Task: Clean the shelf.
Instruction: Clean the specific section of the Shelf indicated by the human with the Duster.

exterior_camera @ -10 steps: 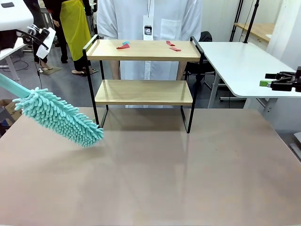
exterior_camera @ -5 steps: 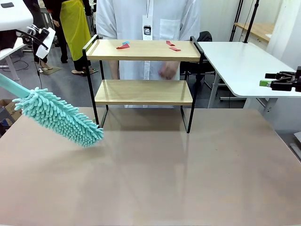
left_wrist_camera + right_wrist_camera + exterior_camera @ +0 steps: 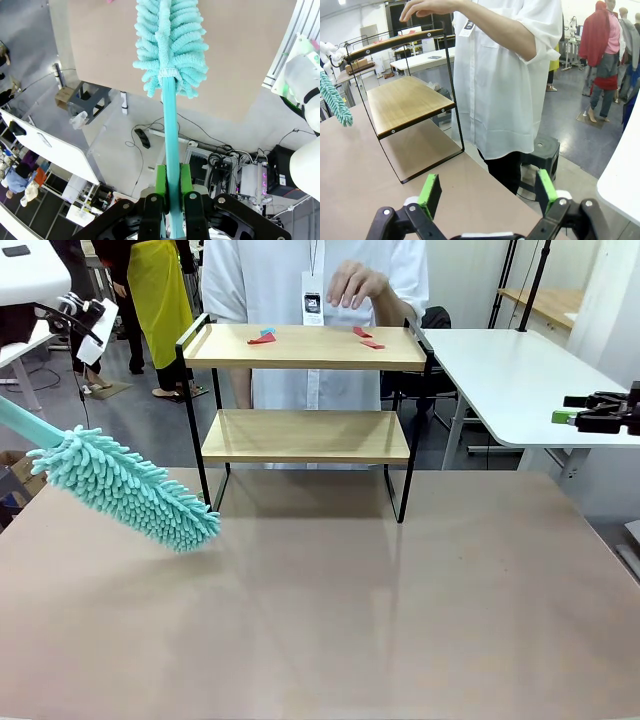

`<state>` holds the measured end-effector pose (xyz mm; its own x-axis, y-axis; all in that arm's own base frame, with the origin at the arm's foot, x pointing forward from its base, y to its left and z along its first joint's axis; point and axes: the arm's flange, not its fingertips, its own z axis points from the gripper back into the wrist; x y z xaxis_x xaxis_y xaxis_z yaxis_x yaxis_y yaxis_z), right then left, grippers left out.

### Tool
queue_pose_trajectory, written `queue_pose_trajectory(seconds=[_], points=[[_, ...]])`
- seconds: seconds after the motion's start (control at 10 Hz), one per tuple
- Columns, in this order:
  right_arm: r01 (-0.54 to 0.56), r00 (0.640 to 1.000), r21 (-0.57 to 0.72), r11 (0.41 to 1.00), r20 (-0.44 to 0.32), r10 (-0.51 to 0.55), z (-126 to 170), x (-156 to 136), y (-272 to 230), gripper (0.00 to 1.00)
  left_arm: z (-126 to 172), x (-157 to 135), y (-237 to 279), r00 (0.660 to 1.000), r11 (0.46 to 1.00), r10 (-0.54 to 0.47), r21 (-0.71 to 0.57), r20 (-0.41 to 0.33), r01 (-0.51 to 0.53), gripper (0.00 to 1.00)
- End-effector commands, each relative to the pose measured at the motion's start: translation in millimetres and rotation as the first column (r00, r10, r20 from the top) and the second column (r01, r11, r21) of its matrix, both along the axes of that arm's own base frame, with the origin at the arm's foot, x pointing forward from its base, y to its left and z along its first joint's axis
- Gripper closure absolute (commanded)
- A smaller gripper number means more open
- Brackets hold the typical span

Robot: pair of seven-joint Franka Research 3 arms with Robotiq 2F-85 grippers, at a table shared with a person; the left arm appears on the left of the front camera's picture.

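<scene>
We note that the only thing that has changed in the last second is the person's hand (image 3: 355, 285); a second ago it was out of sight, half a second ago it was a blur low behind the shelf (image 3: 300, 435), and now it hangs above the right end of the top board, fingers loosely bunched, touching nothing; the shelf itself stands where it stood, at the far middle of the brown table (image 3: 320, 620), right in front of the person; the small red and blue scraps (image 3: 262, 337) still lie on the top board in two little groups, left and right, unmoved; our left gripper (image 3: 173, 182) stays clamped on the teal handle of the fluffy duster (image 3: 130, 490), whose head hovers low over the table just left of the shelf's front leg, no nearer than before; our right gripper (image 3: 487, 192) stands with its jaws wide apart and empty, well off to the right; we judge that the sweeping has not begun, and that with a hand over the top board the duster would do best to wait until that hand is clear.
</scene>
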<state>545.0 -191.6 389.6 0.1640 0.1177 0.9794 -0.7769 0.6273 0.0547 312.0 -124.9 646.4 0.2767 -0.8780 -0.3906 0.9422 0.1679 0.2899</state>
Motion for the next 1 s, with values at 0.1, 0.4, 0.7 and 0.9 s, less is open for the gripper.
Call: queue_pose_trajectory(seconds=[0.1, 0.4, 0.7, 0.9], points=[[-0.003, 1.0, 0.0, 1.0, 0.006, 0.003, 2.9, 0.3, 2.2, 0.0, 1.9, 0.5, 2.7, 1.0, 1.0, 0.006, -0.001, 0.009, -0.006, 0.87], [-0.003, 1.0, 0.0, 1.0, 0.006, 0.003, 2.9, 0.3, 2.2, 0.0, 1.9, 0.5, 2.7, 1.0, 1.0, 0.006, -0.001, 0.009, -0.006, 0.87], [-0.003, 1.0, 0.0, 1.0, 0.006, 0.003, 2.9, 0.3, 2.2, 0.0, 1.9, 0.5, 2.7, 1.0, 1.0, 0.006, -0.001, 0.009, -0.006, 0.87], [-0.003, 1.0, 0.0, 1.0, 0.006, 0.003, 2.9, 0.3, 2.2, 0.0, 1.9, 0.5, 2.7, 1.0, 1.0, 0.006, -0.001, 0.009, -0.006, 0.87]])
